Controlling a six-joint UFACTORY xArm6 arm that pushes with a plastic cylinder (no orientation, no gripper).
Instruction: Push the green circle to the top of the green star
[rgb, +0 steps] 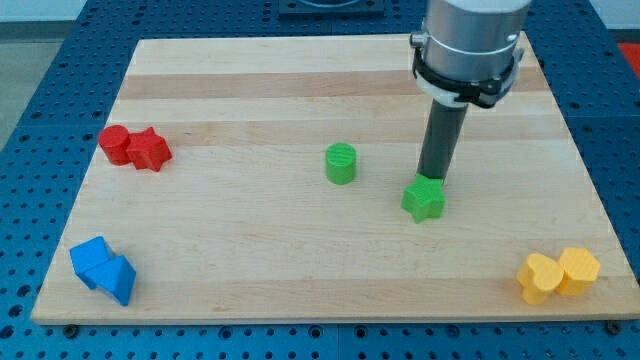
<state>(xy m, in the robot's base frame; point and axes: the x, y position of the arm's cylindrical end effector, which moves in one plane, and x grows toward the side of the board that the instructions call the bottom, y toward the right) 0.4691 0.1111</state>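
The green circle (340, 163) is a short green cylinder standing near the middle of the wooden board (250, 90). The green star (424, 199) lies to its right and a little lower in the view. My tip (431, 178) is at the star's upper edge, touching or almost touching it, and to the right of the green circle by about two and a half block widths. The rod rises from there to the arm's grey body at the view's top.
A red circle (115, 144) and a red star (149, 150) touch at the view's left. Two blue blocks (103, 270) sit at the lower left corner. A yellow heart (539, 278) and a yellow hexagon (579, 270) sit at the lower right.
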